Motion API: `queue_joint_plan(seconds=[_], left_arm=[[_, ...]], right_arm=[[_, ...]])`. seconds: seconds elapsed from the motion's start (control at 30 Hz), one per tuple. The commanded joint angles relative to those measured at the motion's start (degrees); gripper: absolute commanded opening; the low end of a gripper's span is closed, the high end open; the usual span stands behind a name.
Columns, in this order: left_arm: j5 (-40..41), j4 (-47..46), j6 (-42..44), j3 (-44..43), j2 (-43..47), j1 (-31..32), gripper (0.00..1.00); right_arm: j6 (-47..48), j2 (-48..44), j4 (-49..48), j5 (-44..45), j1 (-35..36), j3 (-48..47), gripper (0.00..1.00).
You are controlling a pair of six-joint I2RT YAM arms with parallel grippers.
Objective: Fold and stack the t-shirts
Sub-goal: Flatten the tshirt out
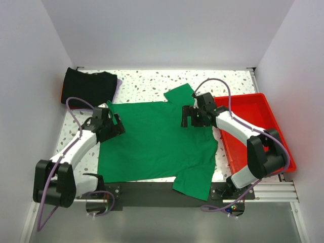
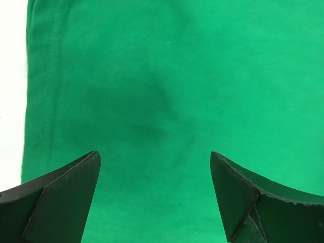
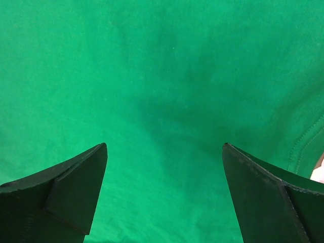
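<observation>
- The left pincer (image 1: 119, 126) hangs with its jaws wide apart and empty over the left edge of the green t-shirt (image 1: 157, 139) (a stitched hem shows along one side in its wrist view).
- The right pincer (image 1: 186, 118) is spread just as wide and grips nothing, above the shirt's far right shoulder.
- The shirt lies flat on the table (image 1: 147, 86), under and between both pincers.
- A folded black t-shirt (image 1: 90, 86) sits well beyond the left pincer.
- The red tray (image 1: 253, 126) lies beside the right arm.
</observation>
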State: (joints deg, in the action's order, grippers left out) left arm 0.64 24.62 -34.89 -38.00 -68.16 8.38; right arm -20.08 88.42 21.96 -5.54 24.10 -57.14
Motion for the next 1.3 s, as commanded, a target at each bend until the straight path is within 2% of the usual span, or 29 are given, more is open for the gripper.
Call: queue_joint_plan(seconds=[0.0,0.27,0.67,0.93,1.27], left_arm=[[3.83,-3.79,2.1,0.73,-4.15,0.23,0.94],[6.12,-6.95,3.52,0.21,-9.7,0.23,0.96],[8.32,-9.77,5.89,-2.08,-18.93,0.14,0.97],[11.57,-9.59,7.82,-9.72,-27.72,0.14,0.98],[14.56,-7.66,9.58,-22.72,-38.97,0.14,1.0]], right_arm=[[-0.93,-1.06,-3.06,0.18,0.16,0.11,0.99],[-0.23,5.78,-4.46,1.5,0.07,-2.18,0.98],[1.53,17.57,0.02,5.36,0.07,-11.05,0.99],[0.92,25.64,3.26,9.93,-0.01,-20.36,0.99],[1.09,36.2,9.68,11.69,-0.81,-38.28,0.98]])
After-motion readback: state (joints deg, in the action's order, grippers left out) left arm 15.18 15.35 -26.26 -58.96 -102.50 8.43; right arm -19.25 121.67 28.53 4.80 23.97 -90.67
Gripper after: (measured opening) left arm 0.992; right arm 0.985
